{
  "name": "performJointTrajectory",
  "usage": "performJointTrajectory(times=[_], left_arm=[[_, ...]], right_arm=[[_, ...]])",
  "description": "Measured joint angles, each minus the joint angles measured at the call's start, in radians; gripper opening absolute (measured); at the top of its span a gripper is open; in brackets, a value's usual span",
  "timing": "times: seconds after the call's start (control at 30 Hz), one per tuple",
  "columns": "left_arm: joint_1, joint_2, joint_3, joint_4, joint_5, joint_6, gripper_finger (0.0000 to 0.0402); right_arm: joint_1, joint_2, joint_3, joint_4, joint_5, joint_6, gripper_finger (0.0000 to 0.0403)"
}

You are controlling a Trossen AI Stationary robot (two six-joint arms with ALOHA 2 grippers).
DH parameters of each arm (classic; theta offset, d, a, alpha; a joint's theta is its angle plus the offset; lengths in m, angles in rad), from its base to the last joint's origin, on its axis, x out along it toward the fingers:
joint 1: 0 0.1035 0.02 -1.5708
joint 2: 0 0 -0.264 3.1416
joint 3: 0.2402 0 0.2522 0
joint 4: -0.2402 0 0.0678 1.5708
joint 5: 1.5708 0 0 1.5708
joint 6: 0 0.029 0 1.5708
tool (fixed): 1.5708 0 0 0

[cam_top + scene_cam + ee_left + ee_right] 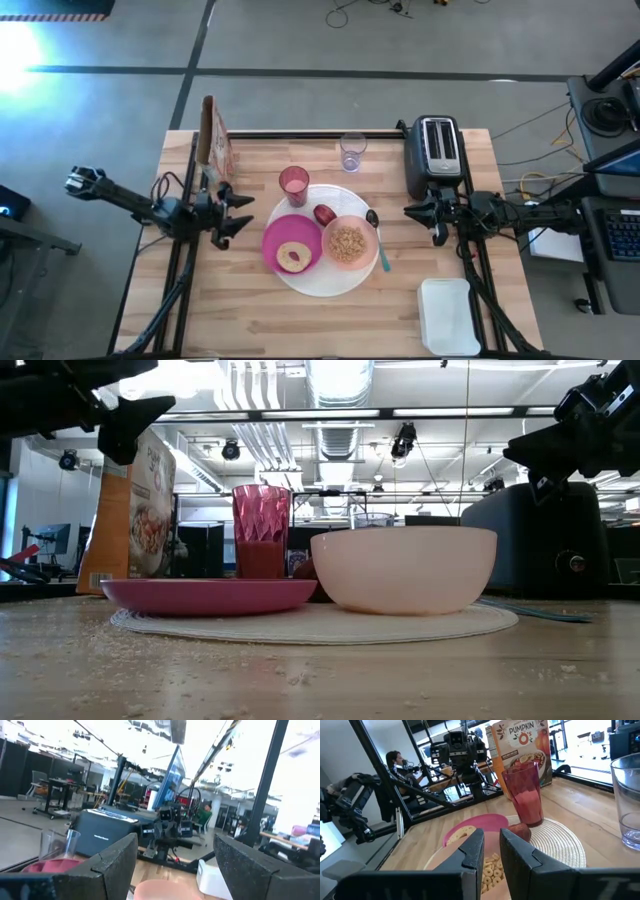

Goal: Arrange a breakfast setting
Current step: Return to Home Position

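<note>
**Setting laid; the risk is what stands beside the arms**

The left gripper [233,214] hangs partly open and empty just beside the cereal box [214,140]. A careless swing from here could, I judge, topple the box onto the setting. On the white plate [318,285] sit the magenta plate [275,235] holding the bread [293,257], the pink tumbler [294,185], the red fruit [324,214] and the peach bowl [349,267]. The spoon [379,240] lies just right of that bowl. The right gripper [425,220], fingers almost together and empty, hovers near the spoon and the toaster [434,150]. The high view shows the bread, which the low view hides behind the magenta plate's rim. Only the low view shows crumbs strewn on the table [300,680].
</note>
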Motion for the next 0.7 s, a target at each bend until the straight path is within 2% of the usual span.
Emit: performJointTrajectory(times=[0.47,0.7], left_arm=[[0.000,-0.276,-0.010,-0.280,-0.002,0.008,0.0245],[0.000,-0.366,-0.010,-0.452,-0.009,0.005,0.0245]], right_arm=[[0.000,0.000,0.000,0.000,0.000,0.000,0.0052],[0.000,0.000,0.000,0.000,0.000,0.000,0.0052]])
